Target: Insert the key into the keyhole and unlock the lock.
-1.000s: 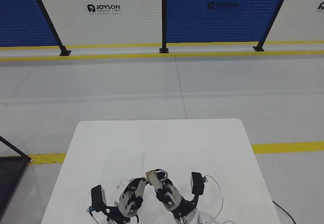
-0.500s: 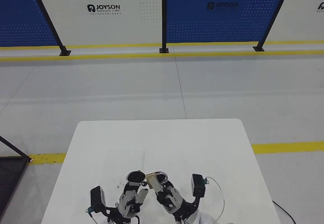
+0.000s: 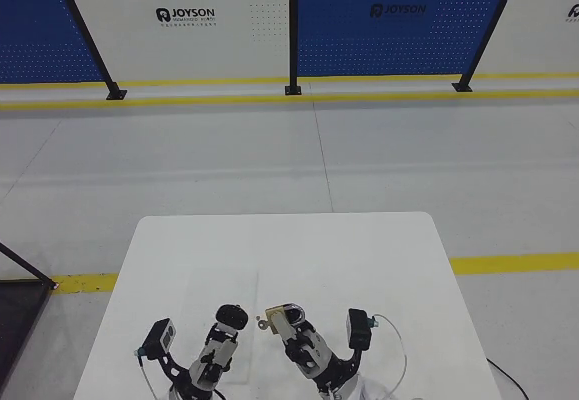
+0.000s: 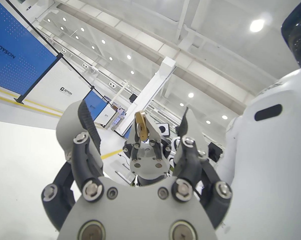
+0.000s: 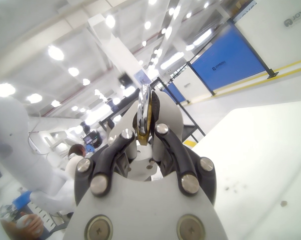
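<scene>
- Right gripper [image 5: 145, 106] clamped tight on the brass lock [image 3: 279, 313], one finger on each flat side, chrome shackle pointing away from the left gripper.
- Lock held well above the near part of the white table [image 3: 369, 250], not resting on it.
- Small grey piece, apparently the key [image 3: 261, 323], sticking out of the lock's side towards the other arm (too small in the top view to confirm it is seated in the keyhole).
- Left gripper [image 4: 133, 108] with jaws spread wide and nothing between the pads; lock and right gripper seen straight ahead through the gap, farther off.
- Compared with a second ago: left gripper no longer pressed up against the lock, now drawn back to its own side with a clear gap of table between the two.
- Half a second ago already partly withdrawn; now farther still.
- Right gripper and lock almost where they were, shifted only slightly.
</scene>
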{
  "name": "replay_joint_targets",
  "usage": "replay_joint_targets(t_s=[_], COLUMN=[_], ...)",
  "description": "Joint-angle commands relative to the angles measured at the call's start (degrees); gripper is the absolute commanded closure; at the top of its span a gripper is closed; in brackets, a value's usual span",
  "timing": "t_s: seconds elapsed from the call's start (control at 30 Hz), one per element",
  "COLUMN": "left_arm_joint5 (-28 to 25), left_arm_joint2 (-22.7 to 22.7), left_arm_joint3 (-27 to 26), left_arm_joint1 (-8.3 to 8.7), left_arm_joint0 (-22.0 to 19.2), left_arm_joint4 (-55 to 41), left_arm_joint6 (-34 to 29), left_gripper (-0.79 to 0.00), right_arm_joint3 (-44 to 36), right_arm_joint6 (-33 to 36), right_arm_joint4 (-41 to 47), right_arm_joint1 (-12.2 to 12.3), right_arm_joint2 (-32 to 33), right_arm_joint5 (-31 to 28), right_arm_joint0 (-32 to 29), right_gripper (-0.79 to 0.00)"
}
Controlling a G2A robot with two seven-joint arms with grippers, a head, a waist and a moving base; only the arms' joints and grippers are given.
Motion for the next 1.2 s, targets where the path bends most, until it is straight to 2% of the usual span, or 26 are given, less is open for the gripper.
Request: replay_joint_targets(t_s=[0.0, 0.2, 0.27, 0.43, 0.7, 0.83, 1.17], left_arm_joint5=[0.03, 0.03, 0.03, 0.03, 0.03, 0.03, 0.03], left_arm_joint2=[1.86, 5.39, 6.68, 9.37, 13.11, 14.75, 17.97], left_arm_joint3=[0.03, 0.83, 0.95, 1.61, 1.96, 2.32, 3.39], left_arm_joint1=[1.70, 5.94, 6.97, 8.96, 11.01, 11.80, 13.20], left_arm_joint0=[-0.58, -3.09, -4.08, -6.53, -9.54, -10.64, -12.95], left_arm_joint4=[-0.54, -4.75, -6.69, -9.65, -10.55, -10.03, -8.71], left_arm_joint6=[-1.03, -3.55, -4.01, -5.13, -3.92, -2.56, 0.41], left_gripper=[-0.329, -0.252, -0.277, -0.268, -0.231, -0.135, -0.163], right_arm_joint3=[0.05, -0.10, -0.16, -0.33, -0.32, -0.24, 0.03], right_arm_joint6=[0.73, 2.32, 2.69, 3.33, 4.22, 4.50, 5.44], right_arm_joint4=[0.52, 1.48, 1.52, 1.36, 1.09, 1.12, 0.76], right_arm_joint1=[0.00, -0.02, 0.00, 0.03, -0.02, -0.07, -0.19], right_arm_joint2=[0.08, 0.09, 0.07, 0.03, -0.23, -0.36, -0.90], right_arm_joint5=[0.32, 0.76, 0.82, 0.69, 1.42, 1.68, 2.39], right_arm_joint0=[0.11, 0.31, 0.26, 0.13, 0.21, 0.34, 0.67], right_gripper=[0.000, 0.000, 0.000, 0.000, 0.000, 0.000, 0.000])
